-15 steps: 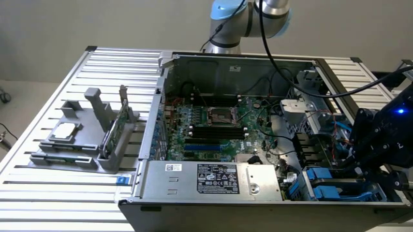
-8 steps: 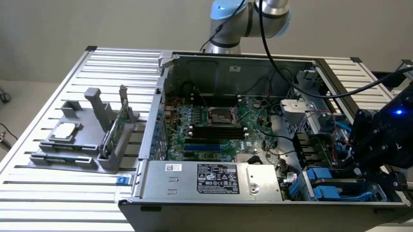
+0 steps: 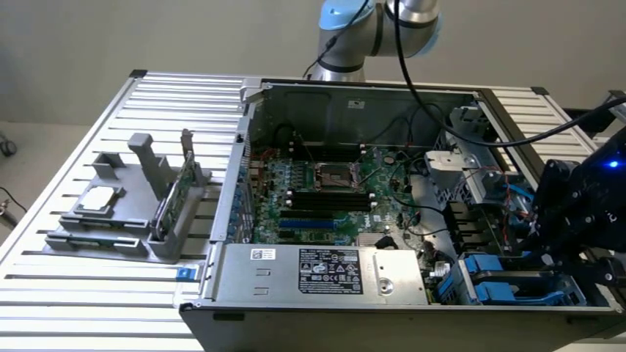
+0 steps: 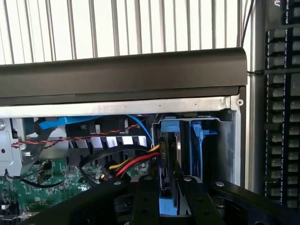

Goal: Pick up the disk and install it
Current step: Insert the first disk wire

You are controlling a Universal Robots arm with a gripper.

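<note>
The disk (image 4: 168,154) stands on edge in its blue carrier inside the drive bay (image 3: 509,282), at the near corner of the computer case (image 3: 323,293) on the exterior view's right. The gripper (image 4: 165,190) straddles its upper edge; I cannot tell whether the fingers clamp it or stand slightly apart. The red and yellow power cable (image 4: 133,164) runs just beside the disk and could snag it. If only partly seated, the disk could tilt and jam.
</note>
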